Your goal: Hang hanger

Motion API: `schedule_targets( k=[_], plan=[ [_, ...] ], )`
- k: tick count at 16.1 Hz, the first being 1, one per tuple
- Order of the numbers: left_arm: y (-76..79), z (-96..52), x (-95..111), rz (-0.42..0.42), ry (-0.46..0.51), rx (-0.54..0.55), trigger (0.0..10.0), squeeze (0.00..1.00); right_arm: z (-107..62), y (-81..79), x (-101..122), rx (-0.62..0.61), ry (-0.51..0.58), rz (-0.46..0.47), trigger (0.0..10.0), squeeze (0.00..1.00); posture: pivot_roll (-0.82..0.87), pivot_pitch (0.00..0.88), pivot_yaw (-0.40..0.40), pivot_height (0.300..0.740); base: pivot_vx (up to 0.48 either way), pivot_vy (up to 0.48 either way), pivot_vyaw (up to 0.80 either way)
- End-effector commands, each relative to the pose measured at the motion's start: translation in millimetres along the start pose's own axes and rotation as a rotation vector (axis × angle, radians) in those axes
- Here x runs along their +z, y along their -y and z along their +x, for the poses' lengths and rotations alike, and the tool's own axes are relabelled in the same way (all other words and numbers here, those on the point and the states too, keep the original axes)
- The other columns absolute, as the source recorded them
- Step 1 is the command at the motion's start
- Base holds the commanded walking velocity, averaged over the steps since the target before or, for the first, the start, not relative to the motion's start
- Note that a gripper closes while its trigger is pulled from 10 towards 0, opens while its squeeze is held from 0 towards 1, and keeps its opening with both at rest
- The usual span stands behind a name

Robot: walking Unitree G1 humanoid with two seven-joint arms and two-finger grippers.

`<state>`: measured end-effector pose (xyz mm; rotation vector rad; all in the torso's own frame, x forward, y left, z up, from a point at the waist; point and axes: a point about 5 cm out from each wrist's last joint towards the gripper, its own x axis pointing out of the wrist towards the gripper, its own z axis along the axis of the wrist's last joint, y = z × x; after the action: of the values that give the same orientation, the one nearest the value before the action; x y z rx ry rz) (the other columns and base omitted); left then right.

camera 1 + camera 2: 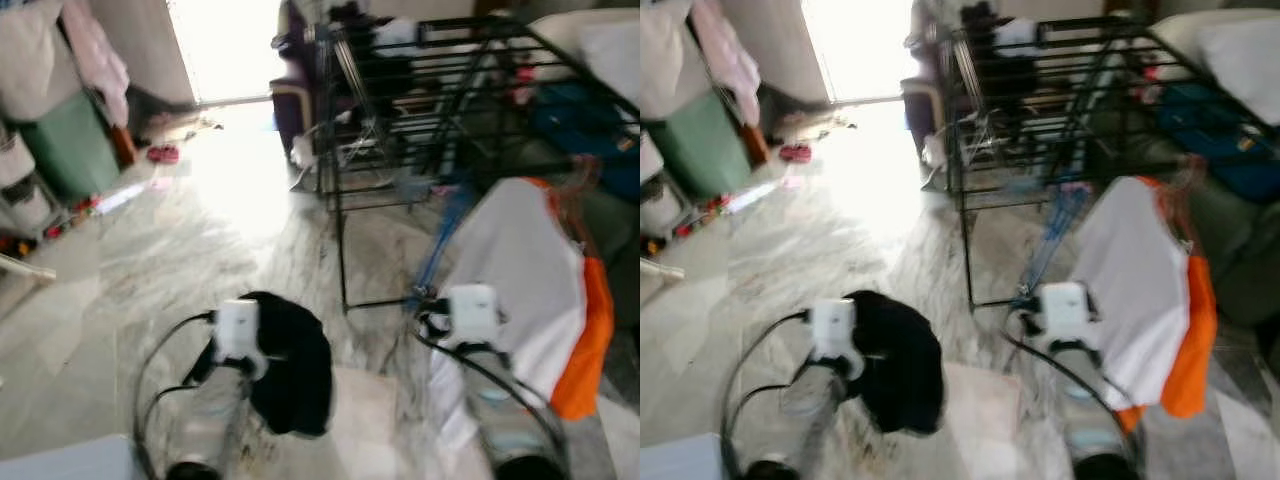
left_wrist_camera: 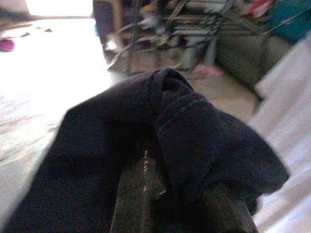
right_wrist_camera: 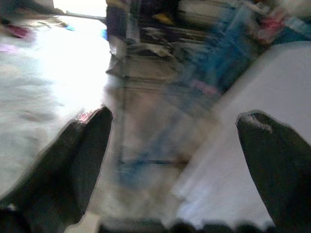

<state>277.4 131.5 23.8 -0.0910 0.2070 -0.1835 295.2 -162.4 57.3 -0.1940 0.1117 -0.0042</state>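
A black garment (image 1: pixel 290 360) is draped over my left gripper (image 2: pixel 180 199), low over the marble floor. The two black fingers (image 2: pixel 133 194) show under the bunched cloth and grip it. My right gripper (image 3: pixel 177 116) is open, its fingers wide apart with nothing between them. Right beside it hangs a white and orange garment (image 1: pixel 530 280) with a thin hanger hook (image 1: pixel 572 190) at its top. A blue hanger-like piece (image 1: pixel 440 240) slants down in front of the right wrist. The black wire drying rack (image 1: pixel 430 90) stands ahead. The picture is blurred.
A sofa with a blue item (image 1: pixel 580 120) lies at the right behind the rack. A green bin (image 1: pixel 65 145) and pink cloth (image 1: pixel 100 55) stand at the left wall. A bright doorway (image 1: pixel 225 50) glares ahead over the marble floor (image 1: pixel 180 240). Small toys (image 1: pixel 160 153) dot the floor.
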Motion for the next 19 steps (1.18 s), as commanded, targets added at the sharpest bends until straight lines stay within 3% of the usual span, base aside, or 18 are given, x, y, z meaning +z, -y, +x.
schedule_targets(
  k=[1,5,11,16,19],
  plan=[
    [3.6,2.4,7.7,-0.001,0.042,-0.017,10.0,0.00,2.2,8.4,1.7,-0.022,-0.001,-0.003,10.0,0.00,-0.16,0.000,0.072,0.740,0.000,0.000,0.00],
    [6.2,2.2,9.9,-0.018,0.058,-0.046,10.0,0.00,2.0,7.8,1.3,-0.025,-0.004,-0.003,10.0,0.00,-0.16,0.000,0.074,0.740,0.000,0.000,0.00],
    [8.5,2.0,11.1,-0.025,0.063,-0.076,10.0,0.00,3.0,7.2,1.9,-0.028,-0.003,0.003,10.0,0.00,-0.16,0.000,0.076,0.740,0.298,0.000,-0.71],
    [8.7,2.2,10.7,-0.026,0.059,-0.076,10.0,0.00,2.8,6.2,2.2,-0.022,0.001,-0.002,10.0,0.00,-0.16,0.000,0.075,0.740,0.358,0.000,0.00],
    [3.5,1.1,10.5,-0.011,0.059,-0.017,10.0,0.00,1.7,6.2,2.7,-0.013,0.009,-0.018,10.0,0.00,-0.16,0.000,0.075,0.740,0.000,0.000,0.00]
  ],
)
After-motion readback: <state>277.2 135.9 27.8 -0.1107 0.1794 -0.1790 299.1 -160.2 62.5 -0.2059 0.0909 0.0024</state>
